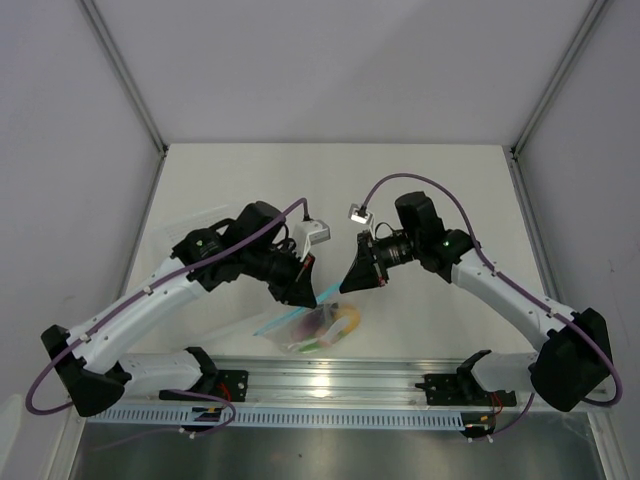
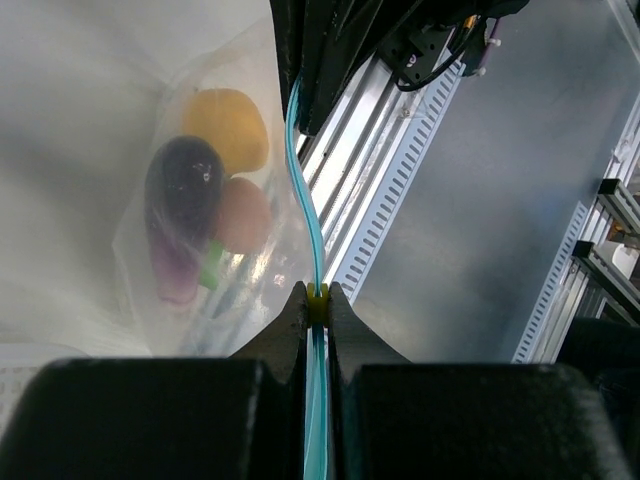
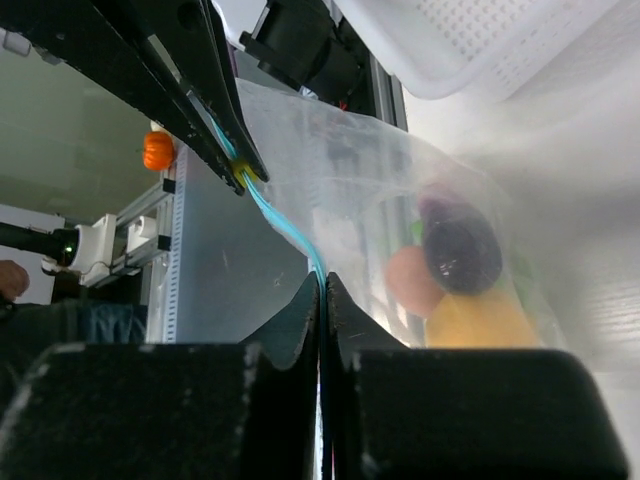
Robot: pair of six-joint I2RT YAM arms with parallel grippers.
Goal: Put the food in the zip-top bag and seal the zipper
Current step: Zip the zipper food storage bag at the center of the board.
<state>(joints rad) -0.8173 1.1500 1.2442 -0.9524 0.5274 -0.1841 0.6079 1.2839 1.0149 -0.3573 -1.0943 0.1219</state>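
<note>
The clear zip-top bag (image 1: 318, 326) hangs between my two grippers just above the table's near edge. Inside it are a yellow piece (image 2: 228, 125), a purple piece (image 2: 183, 190), a pink round piece (image 2: 243, 215) and a bit of green (image 2: 210, 268). My left gripper (image 2: 317, 297) is shut on the light blue zipper (image 2: 300, 190), with the yellow slider between its tips. My right gripper (image 3: 322, 282) is shut on the same zipper (image 3: 285, 225) further along. In the top view the left gripper (image 1: 308, 292) and right gripper (image 1: 348, 283) stand close together above the bag.
A white perforated basket (image 3: 480, 40) lies on the table beyond the bag. The slotted metal rail (image 1: 330, 380) with both arm bases runs along the near edge, in front of the bag. Grey walls enclose the table at the back and sides.
</note>
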